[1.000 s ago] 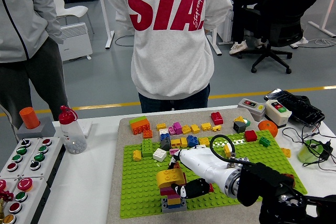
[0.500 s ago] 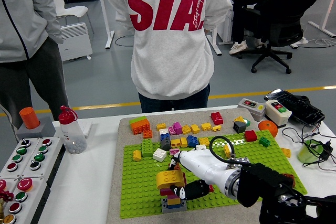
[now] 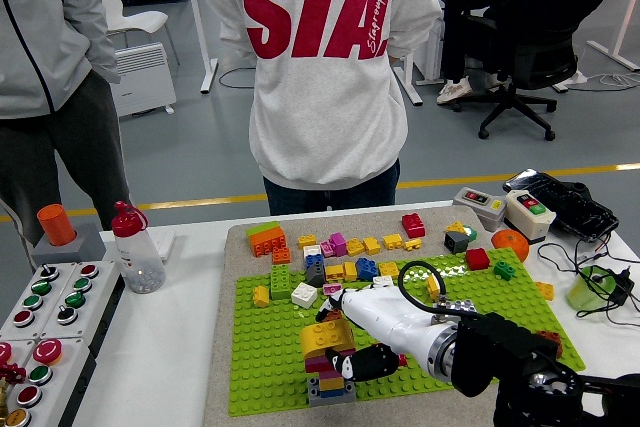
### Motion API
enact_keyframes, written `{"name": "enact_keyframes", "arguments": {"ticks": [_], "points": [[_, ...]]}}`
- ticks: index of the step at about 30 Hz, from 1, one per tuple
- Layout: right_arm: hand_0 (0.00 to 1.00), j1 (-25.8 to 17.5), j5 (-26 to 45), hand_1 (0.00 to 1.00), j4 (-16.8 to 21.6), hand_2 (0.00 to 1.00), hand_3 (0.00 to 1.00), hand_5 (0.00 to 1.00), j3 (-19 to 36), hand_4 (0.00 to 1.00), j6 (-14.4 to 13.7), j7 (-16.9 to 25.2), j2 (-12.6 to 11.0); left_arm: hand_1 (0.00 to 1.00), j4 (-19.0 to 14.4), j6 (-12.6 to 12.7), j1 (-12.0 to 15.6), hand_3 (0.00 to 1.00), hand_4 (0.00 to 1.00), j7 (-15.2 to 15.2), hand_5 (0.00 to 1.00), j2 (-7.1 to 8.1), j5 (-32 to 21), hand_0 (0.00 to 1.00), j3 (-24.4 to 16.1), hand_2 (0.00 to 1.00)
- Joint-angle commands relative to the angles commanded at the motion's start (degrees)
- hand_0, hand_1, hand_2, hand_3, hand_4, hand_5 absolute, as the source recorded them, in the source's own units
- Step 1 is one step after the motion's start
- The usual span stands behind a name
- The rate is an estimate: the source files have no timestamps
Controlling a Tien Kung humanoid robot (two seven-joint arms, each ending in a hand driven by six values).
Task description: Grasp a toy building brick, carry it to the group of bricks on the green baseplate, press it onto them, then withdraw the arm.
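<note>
Head view: right hand (image 3: 355, 347) reaches in from lower right, fingers (image 3: 372, 360) grasping the yellow brick (image 3: 326, 337), which sits right on top of the brick stack (image 3: 328, 372) at the near edge of the green baseplate (image 3: 270, 367). Looks like the pressing step. Left hand not in view.

Risks, judged: brick seems slightly tilted, so pushing off-centre could leave studs unseated or topple the narrow stack; pulling away with fingers clamped could lift the brick back off.

Counts: one stack, one baseplate on the desk (image 3: 170, 347), roughly twenty loose bricks (image 3: 340, 257) along the far side, too crowded to count exactly, one red-capped bottle (image 3: 135, 247), two people standing beyond the desk, one seated further back
</note>
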Motion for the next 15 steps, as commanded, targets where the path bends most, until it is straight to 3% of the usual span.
{"name": "enact_keyframes", "arguments": {"ticks": [15], "points": [[0.925, 0.2, 0.3, 0.819, 0.0, 0.925, 0.763, 0.365, 0.1, 0.603, 0.9, 0.0, -0.3, 0.689, 0.0, 0.0, -0.1, 0.573, 0.278, -0.1, 0.998, 0.04, -0.3, 0.651, 0.1, 0.673]]}}
